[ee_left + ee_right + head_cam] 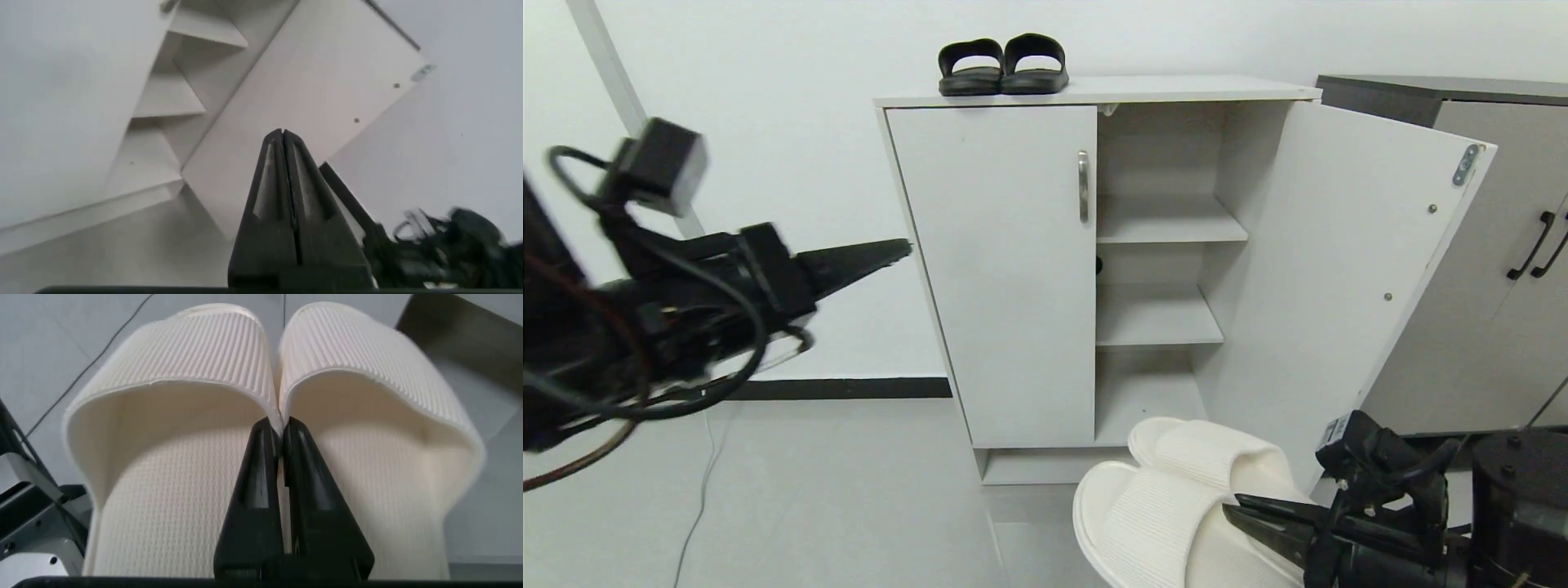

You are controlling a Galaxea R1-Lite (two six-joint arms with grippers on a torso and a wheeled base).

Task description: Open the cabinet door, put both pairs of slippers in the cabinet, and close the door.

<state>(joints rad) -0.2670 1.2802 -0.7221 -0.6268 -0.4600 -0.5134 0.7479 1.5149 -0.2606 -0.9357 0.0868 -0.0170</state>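
Head view, with both wrist views. The cabinet (1192,88) stands at the centre. Its right door (1339,278) is swung wide toward 3 o'clock, and its left door (996,278) is closed. The open half shows two shelves (1156,314) and a bottom compartment (1147,400), none of which holds a slipper.

The white slippers (1176,498) lie at 5 o'clock, low in front of the open half, with their toes toward the cabinet. The right gripper (1229,510) carries them. Its jaws pinch the two adjoining inner strap edges together, as the right wrist view makes plain. The black slippers (1003,65) sit side by side on the cabinet top at 12 o'clock, above the closed door.

The left gripper (903,245) hangs at 9 o'clock, just beside the cabinet's left wall. Its jaws are pressed together on nothing.

Judged stage: the door is open, the first pair is about to be placed, and the second pair is untouched.

Hazards:
- The hold takes only a narrow strip of each strap, so a jolt or tilt could let one slipper slide free onto the floor (849,498).
- The pair is broad, and a skewed approach could catch a toe on a shelf edge or on the open door.
- A heel left overhanging the compartment would later block the door from closing.
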